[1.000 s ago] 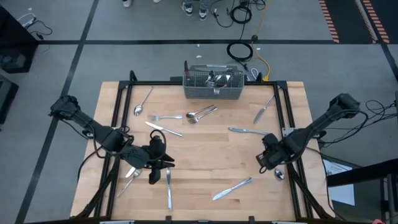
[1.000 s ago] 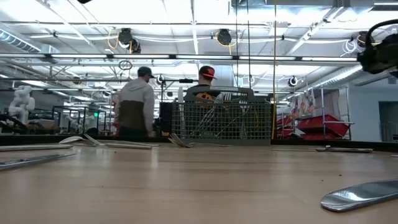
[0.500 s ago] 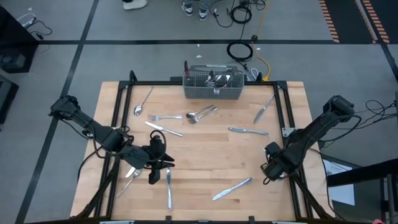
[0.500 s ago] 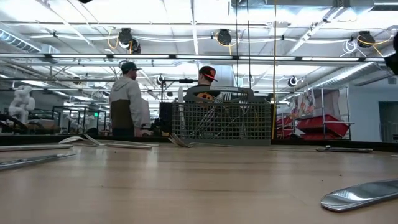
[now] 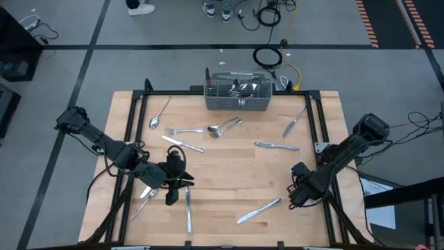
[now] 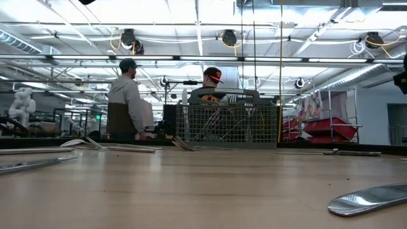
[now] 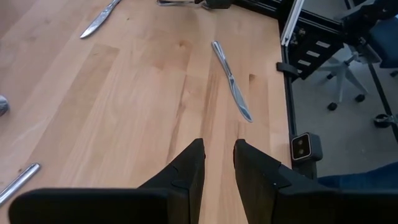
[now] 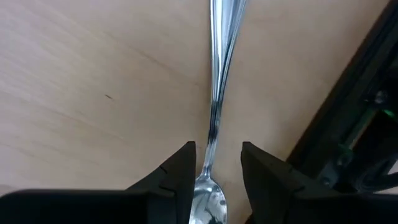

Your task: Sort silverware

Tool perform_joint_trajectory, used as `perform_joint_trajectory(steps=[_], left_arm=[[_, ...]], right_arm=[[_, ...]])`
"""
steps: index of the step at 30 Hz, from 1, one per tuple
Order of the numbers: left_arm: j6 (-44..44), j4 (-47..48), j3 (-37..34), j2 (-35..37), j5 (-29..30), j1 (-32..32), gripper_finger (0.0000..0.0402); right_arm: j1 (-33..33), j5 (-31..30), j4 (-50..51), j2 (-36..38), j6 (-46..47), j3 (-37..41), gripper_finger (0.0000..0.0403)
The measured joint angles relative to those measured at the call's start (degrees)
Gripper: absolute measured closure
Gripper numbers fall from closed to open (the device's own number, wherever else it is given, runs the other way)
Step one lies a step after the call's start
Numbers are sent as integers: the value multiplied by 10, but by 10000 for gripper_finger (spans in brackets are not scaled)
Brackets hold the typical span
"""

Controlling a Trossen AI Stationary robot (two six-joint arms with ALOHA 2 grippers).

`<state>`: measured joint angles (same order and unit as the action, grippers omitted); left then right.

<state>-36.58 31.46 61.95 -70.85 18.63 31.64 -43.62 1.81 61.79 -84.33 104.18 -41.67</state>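
Silverware lies scattered on the wooden table: a spoon (image 5: 158, 114), a fork (image 5: 182, 130), two spoons (image 5: 225, 127), and knives (image 5: 184, 144), (image 5: 295, 121), (image 5: 277, 146), (image 5: 259, 210), (image 5: 187, 210). My right gripper (image 5: 298, 196) hangs low near the table's right edge. It is open, and in the right wrist view its fingers (image 8: 217, 155) stand on either side of a spoon's handle (image 8: 217, 93) without touching it. The spoon's bowl (image 8: 208, 202) lies between the fingers. My left gripper (image 5: 177, 186) waits near the near-left corner, open (image 7: 219, 152) over bare wood.
A grey wire-mesh basket (image 5: 238, 94) holding several pieces stands at the far edge; it also shows in the low view (image 6: 226, 124). A black frame rail (image 8: 348, 124) runs close beside the right gripper. Two people stand in the room behind the table.
My right gripper has moved toward the table's near edge and down, coming over the spoon by the right edge, which the high view now hides. A person in the room behind has walked to the left.
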Motion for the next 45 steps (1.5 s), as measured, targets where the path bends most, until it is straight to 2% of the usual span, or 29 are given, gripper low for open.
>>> perform_joint_trajectory(steps=[8,10,14,19,24,30,34,38,41,45], left_arm=[[0,9,0,0,0,0,309],[0,11,0,0,0,0,309],[0,13,0,0,1,0,309],[-1,16,0,0,1,0,309],[-2,17,0,0,2,0,309],[11,19,0,0,9,0,309],[13,19,0,0,27,0,309],[14,20,0,0,35,0,309],[11,20,0,0,39,0,309],[15,20,0,0,50,0,309]], right_arm=[[1,21,-93,-29,25,37,291],[1,27,-99,-31,32,37,313],[1,39,-110,-32,32,38,386],[1,41,-112,-32,41,34,397],[11,26,-63,-38,15,-20,400],[52,-47,58,-35,-87,-120,401],[100,-91,123,-35,-189,-194,402],[167,-139,170,-35,-306,-268,402],[226,-208,190,-35,-407,-321,402],[333,-269,202,-35,-578,-390,402]])
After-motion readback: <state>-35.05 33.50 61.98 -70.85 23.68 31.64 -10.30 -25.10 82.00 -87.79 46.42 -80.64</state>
